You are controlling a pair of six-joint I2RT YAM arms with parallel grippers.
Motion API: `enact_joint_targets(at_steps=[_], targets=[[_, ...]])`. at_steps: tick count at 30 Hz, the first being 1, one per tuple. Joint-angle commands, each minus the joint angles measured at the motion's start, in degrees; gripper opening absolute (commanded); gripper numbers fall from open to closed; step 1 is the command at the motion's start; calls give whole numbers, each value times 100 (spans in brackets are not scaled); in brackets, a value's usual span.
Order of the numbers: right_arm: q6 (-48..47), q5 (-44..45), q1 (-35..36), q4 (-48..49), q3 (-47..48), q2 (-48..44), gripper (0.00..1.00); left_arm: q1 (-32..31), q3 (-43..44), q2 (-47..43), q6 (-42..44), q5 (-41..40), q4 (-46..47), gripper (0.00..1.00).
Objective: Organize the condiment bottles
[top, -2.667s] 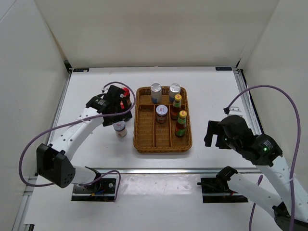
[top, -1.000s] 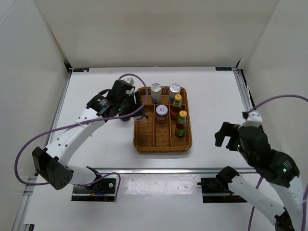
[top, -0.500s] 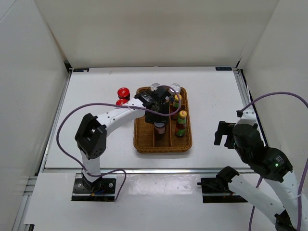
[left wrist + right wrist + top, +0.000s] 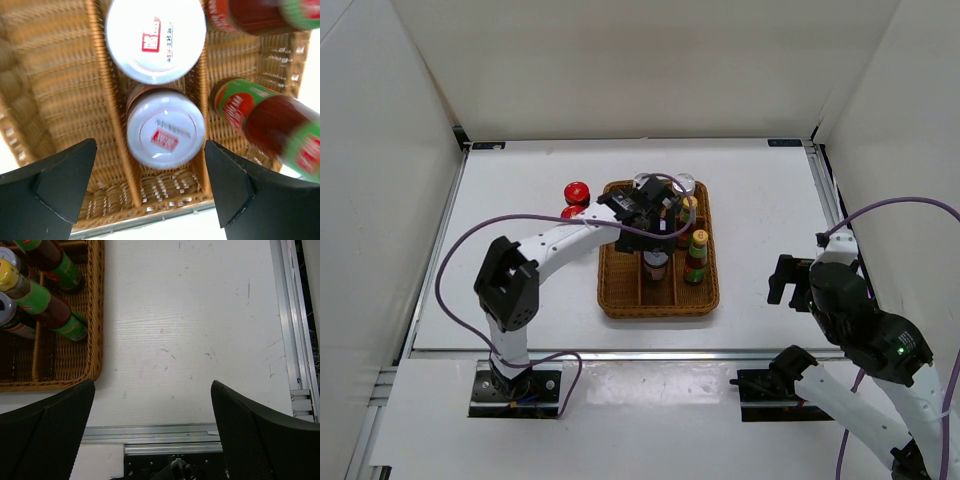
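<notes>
Jar [image 4: 165,131] stands upright in the tray's [image 4: 60,90] middle compartment, directly beneath the left pincer [image 4: 150,144], lid toward it, fingers spread on either side. Right pincer [image 4: 152,384], likewise spread, hangs over the worktop [image 4: 200,315], well apart.

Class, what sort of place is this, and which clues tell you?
Probably a robotics lab test cell: plain white walls enclose a rail-edged table, the left arm and right arm are bolted at its near edge, and condiment bottles stand in a wicker tray.
</notes>
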Motion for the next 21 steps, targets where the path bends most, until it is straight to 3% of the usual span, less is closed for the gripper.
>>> enact_joint_targets(at_steps=[1,5,9,15,21], targets=[[-80,57,28,196,-1,-39,100,-8,63,-1032,32,-496,-110,100],[-80,4,28,196,-1,-39,100,175,195,-1885,417,-1025,-199,100],[-80,4,28,249,-1,-39,100,1132,29,-2466,717,-604,-199,100],[-80,4,81,249,-1,-92,100,2319,-166,-2221,1235,161,-199,100],[-133,4,81,249,-1,-92,100,2654,-280,-1878,1359,214,-199,100]])
